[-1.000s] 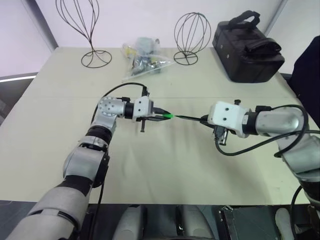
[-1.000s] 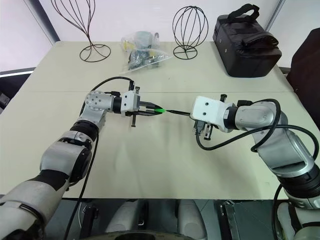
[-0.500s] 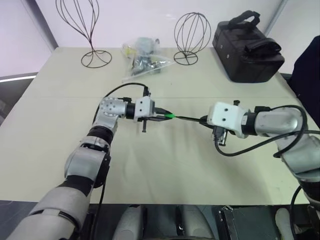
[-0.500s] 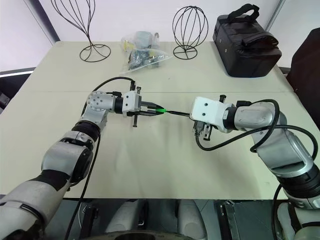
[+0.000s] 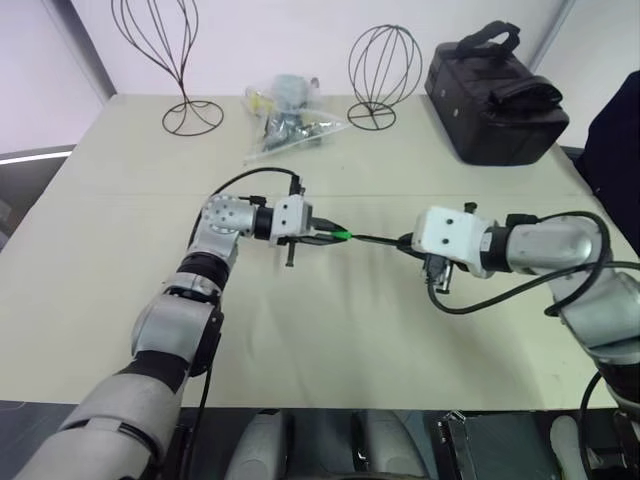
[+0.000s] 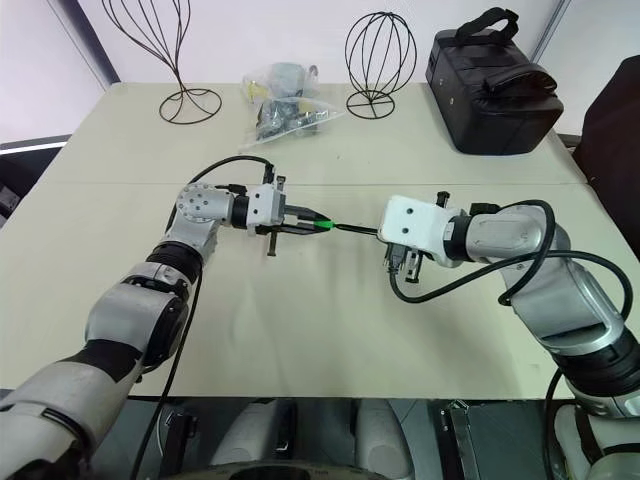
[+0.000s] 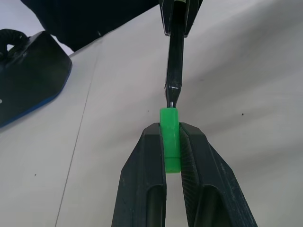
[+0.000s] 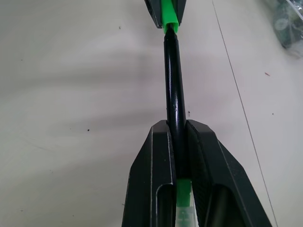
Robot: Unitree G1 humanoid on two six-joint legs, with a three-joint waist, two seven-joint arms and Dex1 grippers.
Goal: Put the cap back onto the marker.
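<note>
Green cap (image 7: 170, 140) sits pinched between the two black fingers of the left tool (image 5: 318, 236), which is squeezed tight on it, and the cap's open mouth faces to the right, along the marker (image 8: 174, 90). Everything here is best told from the marker, the thin black stick held up over the pale desk (image 5: 330, 340). The cap is at the marker's left end, and the narrow tip of the marker looks as if it has just gone into the cap's mouth, though how deep it sits cannot be seen. At the marker's right end is the right tool (image 5: 408, 242), closed tight around the black body, with a bit of green showing behind its fingers (image 8: 158, 161). Well behind the marker, at the far side of the desk, stand two wire shapes (image 5: 384, 78), a clear bag of small things (image 5: 288, 115) and a black bag (image 5: 495, 92). The job looks almost done, but the cap does not seem pushed all the way on. To do this step well, both tools should keep their tight hold and stay in one straight line, so the marker does not bend or slip. Then the two should press gently toward each other until the cap stops. A crooked push could make the cap pop out.
</note>
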